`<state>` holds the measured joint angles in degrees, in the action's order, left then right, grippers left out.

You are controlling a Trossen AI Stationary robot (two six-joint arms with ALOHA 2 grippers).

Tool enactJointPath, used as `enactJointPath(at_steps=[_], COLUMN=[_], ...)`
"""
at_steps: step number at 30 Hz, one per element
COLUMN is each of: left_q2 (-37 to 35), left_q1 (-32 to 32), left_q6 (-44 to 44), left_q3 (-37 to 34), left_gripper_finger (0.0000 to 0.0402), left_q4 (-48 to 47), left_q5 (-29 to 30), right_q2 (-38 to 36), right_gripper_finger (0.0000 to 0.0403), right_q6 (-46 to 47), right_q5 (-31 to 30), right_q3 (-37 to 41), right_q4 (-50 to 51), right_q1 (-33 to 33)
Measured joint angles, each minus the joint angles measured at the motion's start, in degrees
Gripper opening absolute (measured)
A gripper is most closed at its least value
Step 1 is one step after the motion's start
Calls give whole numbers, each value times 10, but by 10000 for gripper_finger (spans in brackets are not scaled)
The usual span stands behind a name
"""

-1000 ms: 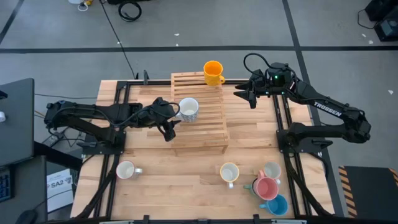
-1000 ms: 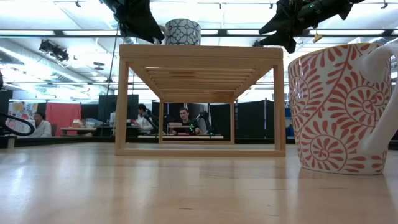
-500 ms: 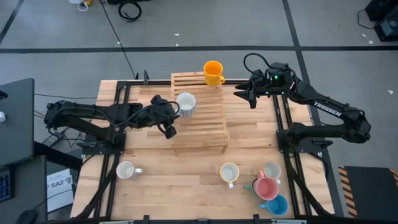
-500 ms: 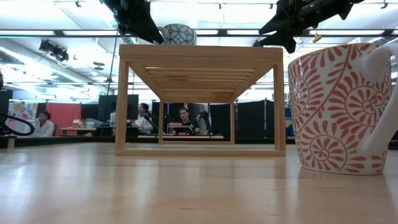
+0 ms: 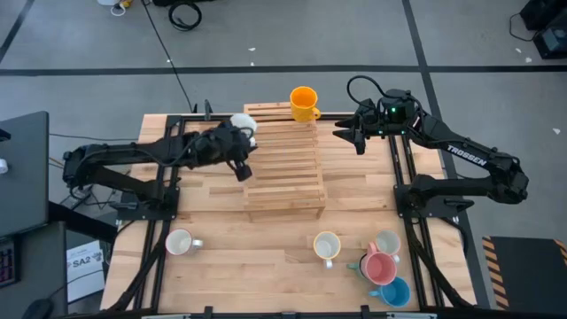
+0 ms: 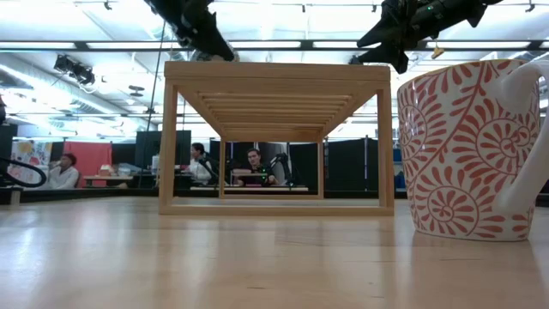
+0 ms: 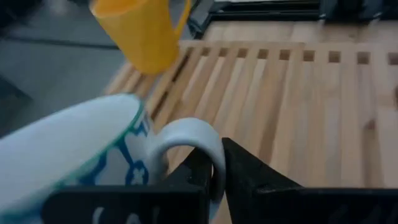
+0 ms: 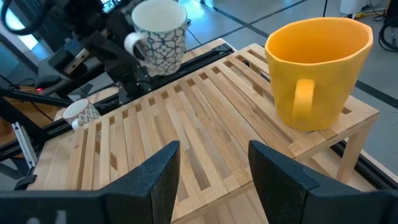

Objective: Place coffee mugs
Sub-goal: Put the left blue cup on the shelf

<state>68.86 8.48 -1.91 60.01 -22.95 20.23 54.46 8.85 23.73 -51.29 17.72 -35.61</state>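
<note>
- Dark fingers of the left gripper (image 7: 214, 171) are pinched on the handle of the blue-patterned white mug (image 8: 158, 34), at the slatted wooden rack's (image 5: 283, 159) far left corner; the wrist view shows the handle loop clamped between them.
- Patterned mug is held in the air near that corner of the rack top, upright in the right wrist view.
- Right gripper (image 8: 211, 168) hangs just off the rack's far right side, jaws spread, nothing between them.
- Orange mug (image 5: 303, 103) stands upright on the rack's far edge, between the two grippers, handle toward the right gripper.
- On the table (image 5: 221, 266) in front of the rack: one white mug (image 5: 180, 242) to the left, a cream mug (image 5: 327, 245) near centre.
- Front right of the rack: a white mug (image 5: 387, 243), pink mug (image 5: 380, 268) and blue mug (image 5: 394, 292) clustered close together.
- Low view: a red-patterned white mug (image 6: 467, 146) stands close to the lens, well in front of the rack.
</note>
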Motion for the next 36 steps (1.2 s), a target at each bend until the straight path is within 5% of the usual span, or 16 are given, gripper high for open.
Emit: enactJointPath(at_steps=[12, 24, 32, 36], left_q2=[1, 2, 45, 90], left_q1=[47, 192, 318, 355], left_q6=[-59, -206, -249, -249], left_q3=[-1, 0, 0, 0], left_gripper_finger=[24, 24, 24, 27], left_q4=[71, 133, 225, 264], left_q5=[-150, -466, -751, -820], right_q2=[0, 0, 0, 0], right_gripper_finger=[197, 197, 197, 197], right_q6=[0, 0, 0, 0], right_q5=[-1, -2, -2, -3], right_q3=[0, 0, 0, 0], right_q4=[0, 0, 0, 0], right_q1=[0, 0, 0, 0])
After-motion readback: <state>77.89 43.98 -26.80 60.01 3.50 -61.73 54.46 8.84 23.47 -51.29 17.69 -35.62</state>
